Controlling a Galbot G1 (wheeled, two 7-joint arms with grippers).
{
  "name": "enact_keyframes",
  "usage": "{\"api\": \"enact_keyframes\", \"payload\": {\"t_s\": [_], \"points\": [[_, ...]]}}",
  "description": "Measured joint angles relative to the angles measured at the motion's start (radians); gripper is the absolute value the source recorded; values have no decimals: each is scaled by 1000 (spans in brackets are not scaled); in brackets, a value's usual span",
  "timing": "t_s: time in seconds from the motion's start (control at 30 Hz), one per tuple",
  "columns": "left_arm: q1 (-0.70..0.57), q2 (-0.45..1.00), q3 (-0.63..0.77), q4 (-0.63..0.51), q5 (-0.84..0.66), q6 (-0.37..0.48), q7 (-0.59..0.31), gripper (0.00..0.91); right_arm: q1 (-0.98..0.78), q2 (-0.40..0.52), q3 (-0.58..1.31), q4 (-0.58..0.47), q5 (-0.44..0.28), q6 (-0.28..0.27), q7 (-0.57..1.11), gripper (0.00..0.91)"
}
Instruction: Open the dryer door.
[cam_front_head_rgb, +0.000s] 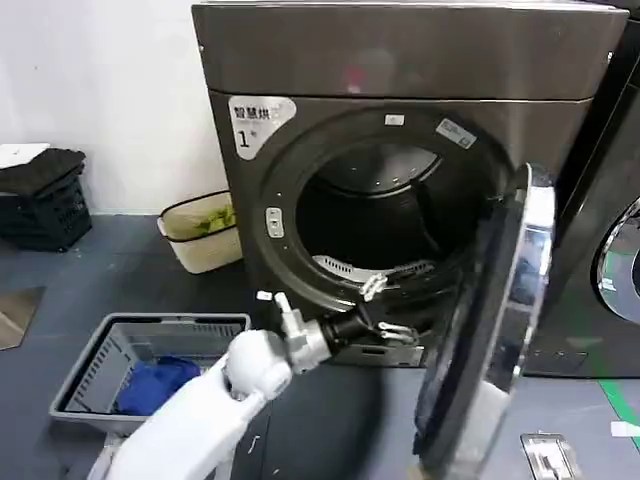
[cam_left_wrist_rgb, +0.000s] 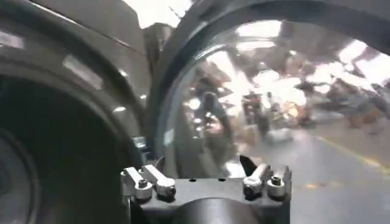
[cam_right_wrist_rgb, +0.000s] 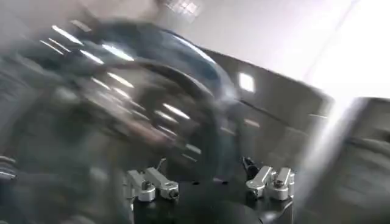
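Note:
The dryer door (cam_front_head_rgb: 505, 330), with its wide chrome rim and dark glass, stands swung out to the right, edge-on to me. The dark drum (cam_front_head_rgb: 375, 215) lies exposed behind it. My left gripper (cam_front_head_rgb: 392, 331) hovers at the lower lip of the opening, just left of the door's inner face, open and holding nothing. In the left wrist view the gripper (cam_left_wrist_rgb: 204, 167) faces the door's domed inner glass (cam_left_wrist_rgb: 274, 103), with the drum mouth beside it. My right gripper (cam_right_wrist_rgb: 204, 165) is open and empty, in front of a blurred round dark porthole (cam_right_wrist_rgb: 140, 103).
A darker neighbouring machine (cam_front_head_rgb: 610, 260) stands right of the dryer. On the floor to the left are a grey laundry basket (cam_front_head_rgb: 120, 345) with blue cloth (cam_front_head_rgb: 160, 385), a beige bin (cam_front_head_rgb: 200, 240) and a black crate (cam_front_head_rgb: 40, 200).

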Motion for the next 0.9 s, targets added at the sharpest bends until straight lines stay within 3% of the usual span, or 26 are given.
{"api": "enact_keyframes", "payload": {"t_s": [0.23, 0.47, 0.63, 0.83, 0.9], "points": [[-63, -69, 89, 60, 5, -4, -3, 907, 29, 101, 134, -15, -213, -130, 344, 907], [-108, -148, 154, 117, 23, -1, -17, 907, 43, 180, 228, -26, -287, -211, 578, 907], [-135, -207, 184, 155, 44, 11, -33, 907, 61, 221, 263, -33, -362, -304, 745, 907], [-170, -277, 216, 209, 72, 19, -53, 907, 83, 242, 305, -53, -426, -457, 921, 907], [-180, -297, 226, 229, 81, 21, -61, 907, 87, 244, 321, -65, -450, -471, 951, 907]]}}
